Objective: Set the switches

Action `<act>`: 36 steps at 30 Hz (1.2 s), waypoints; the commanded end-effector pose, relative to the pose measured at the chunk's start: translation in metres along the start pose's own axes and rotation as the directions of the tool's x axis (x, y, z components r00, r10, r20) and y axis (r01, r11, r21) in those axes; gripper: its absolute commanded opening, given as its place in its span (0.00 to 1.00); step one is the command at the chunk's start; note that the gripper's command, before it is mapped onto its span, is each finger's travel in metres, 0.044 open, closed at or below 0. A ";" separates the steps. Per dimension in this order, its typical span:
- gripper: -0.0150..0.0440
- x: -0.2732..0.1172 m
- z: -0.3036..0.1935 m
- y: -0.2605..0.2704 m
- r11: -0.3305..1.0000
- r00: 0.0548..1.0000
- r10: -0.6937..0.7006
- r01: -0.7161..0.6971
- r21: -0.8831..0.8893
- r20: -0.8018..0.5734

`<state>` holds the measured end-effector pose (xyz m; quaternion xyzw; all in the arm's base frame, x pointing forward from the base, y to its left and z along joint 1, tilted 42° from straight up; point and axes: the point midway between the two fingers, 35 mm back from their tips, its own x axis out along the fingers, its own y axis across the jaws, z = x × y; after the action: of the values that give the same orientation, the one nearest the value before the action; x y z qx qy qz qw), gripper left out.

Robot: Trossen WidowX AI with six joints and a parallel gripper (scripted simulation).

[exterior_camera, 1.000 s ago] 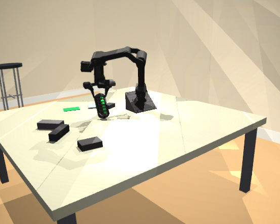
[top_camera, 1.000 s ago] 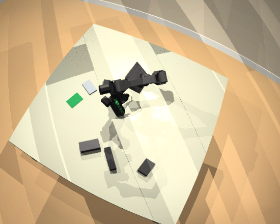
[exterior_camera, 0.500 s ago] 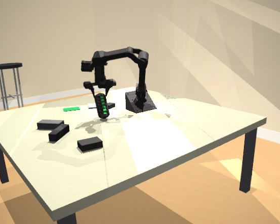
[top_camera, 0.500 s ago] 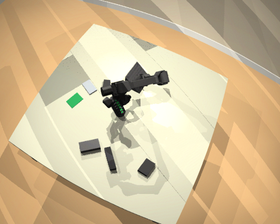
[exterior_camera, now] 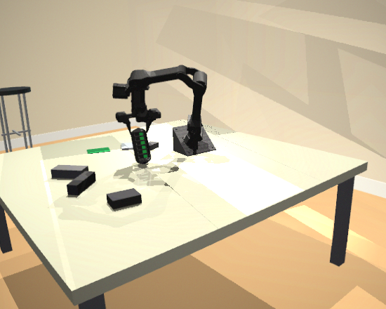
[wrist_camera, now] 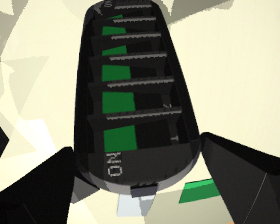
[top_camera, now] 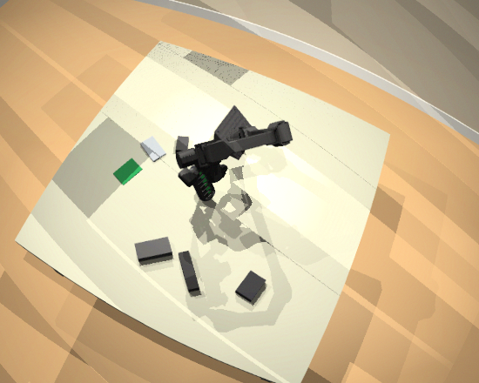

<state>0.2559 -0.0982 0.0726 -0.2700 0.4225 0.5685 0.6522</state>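
Note:
The dark grey controller unit (top_camera: 205, 188) (exterior_camera: 142, 145) (wrist_camera: 158, 166) hangs steeply tilted between the fingers of my gripper (top_camera: 204, 173) (exterior_camera: 139, 131) (wrist_camera: 138, 148). Its lower end is just above the table or touching it; I cannot tell which. The fingers grip its two sides near the upper end. The switch face is turned to the wrist camera, with the ON mark nearest, beside the green ends. Green patches show in a row of rockers, but which ends are pressed is not clear for each one. The underside label is hidden in all views.
A green plate (top_camera: 128, 171) (exterior_camera: 98, 150) (wrist_camera: 198, 191), a pale plate (top_camera: 153, 149) (exterior_camera: 126, 146) (wrist_camera: 133, 205) and a small dark block (top_camera: 182, 143) (exterior_camera: 154, 145) lie near the arm. Three dark blocks (top_camera: 153, 249) (top_camera: 189, 273) (top_camera: 251, 286) (exterior_camera: 69, 171) (exterior_camera: 81, 182) (exterior_camera: 124, 198) lie farther from the base.

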 end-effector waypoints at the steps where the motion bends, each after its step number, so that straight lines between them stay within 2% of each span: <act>1: 0.82 -0.002 0.008 0.000 1.000 1.000 -0.004 0.004 -0.005 -0.003; 36: 0.82 -0.012 0.036 0.000 1.000 0.999 -0.004 0.004 -0.005 -0.052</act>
<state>0.2631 -0.0802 0.0968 -0.2897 0.4443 0.5580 0.6382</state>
